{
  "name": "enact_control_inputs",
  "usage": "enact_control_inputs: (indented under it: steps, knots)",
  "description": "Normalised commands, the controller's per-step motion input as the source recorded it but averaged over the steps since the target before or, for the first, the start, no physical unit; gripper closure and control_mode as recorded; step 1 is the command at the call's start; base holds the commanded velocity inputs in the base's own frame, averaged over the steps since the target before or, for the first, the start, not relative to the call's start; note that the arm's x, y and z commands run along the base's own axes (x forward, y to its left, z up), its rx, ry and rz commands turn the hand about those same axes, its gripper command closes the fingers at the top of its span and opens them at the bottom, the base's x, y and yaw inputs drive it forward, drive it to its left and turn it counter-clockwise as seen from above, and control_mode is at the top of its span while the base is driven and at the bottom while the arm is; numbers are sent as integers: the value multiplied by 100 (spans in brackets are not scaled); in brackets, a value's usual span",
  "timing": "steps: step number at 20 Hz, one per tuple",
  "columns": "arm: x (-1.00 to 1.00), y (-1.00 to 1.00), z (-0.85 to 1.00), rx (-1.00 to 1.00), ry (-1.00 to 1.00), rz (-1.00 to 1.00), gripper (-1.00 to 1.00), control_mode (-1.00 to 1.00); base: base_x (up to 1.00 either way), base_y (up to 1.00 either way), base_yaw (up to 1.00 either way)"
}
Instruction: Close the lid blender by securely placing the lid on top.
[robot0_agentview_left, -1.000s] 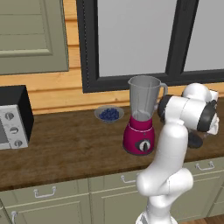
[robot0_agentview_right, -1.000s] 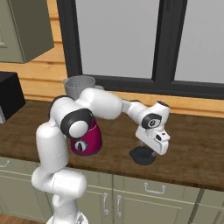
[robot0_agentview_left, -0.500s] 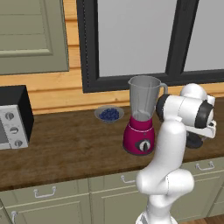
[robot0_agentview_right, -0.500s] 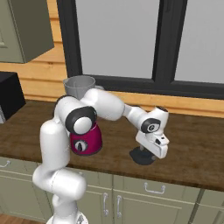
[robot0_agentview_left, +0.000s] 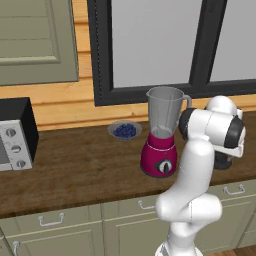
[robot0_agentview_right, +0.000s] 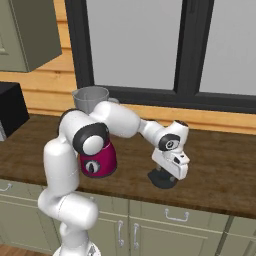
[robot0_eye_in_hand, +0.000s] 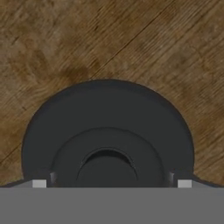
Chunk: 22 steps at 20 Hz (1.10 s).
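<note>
The blender (robot0_agentview_left: 160, 150) stands on the wooden counter: a magenta base with a grey dial under a tall clear jar (robot0_agentview_right: 90, 98) whose top is uncovered. The lid (robot0_agentview_right: 160, 179), a low dark round cap, lies flat on the counter to the blender's right. My gripper (robot0_agentview_right: 168, 176) points straight down just above it. In the hand view the lid (robot0_eye_in_hand: 107, 127) is very close, and the fingertips (robot0_eye_in_hand: 39, 183) stand wide apart either side of its raised centre. The gripper (robot0_eye_in_hand: 108, 183) is open. In the left base view my arm hides most of the lid (robot0_agentview_left: 223, 162).
A small glass bowl of blueberries (robot0_agentview_left: 125, 131) sits behind and left of the blender. A black-and-silver microwave (robot0_agentview_left: 12, 135) stands at the counter's far left. The window wall runs close behind, and the counter's front edge (robot0_agentview_right: 200, 205) lies just in front of the lid.
The hand has moved left and a little lower, over the lid. Blender and lid have not moved.
</note>
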Motion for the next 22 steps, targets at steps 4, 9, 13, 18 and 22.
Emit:
enact_control_inputs:
  steps: [4, 9, 13, 18, 22]
  knots:
    - [-1, 2, -22, -4, 0, 0, -100, -100, 0, 0, 0]
    - [-1, 0, -51, -12, 0, 2, 100, -100, 0, 0, 0]
    - [0, 0, -9, -3, 0, 0, 100, -100, 0, 0, 0]
    - [0, 0, 0, 0, 0, 0, 100, -100, 0, 0, 0]
    - [-8, 0, 0, 0, -1, 0, 100, -100, 0, 0, 0]
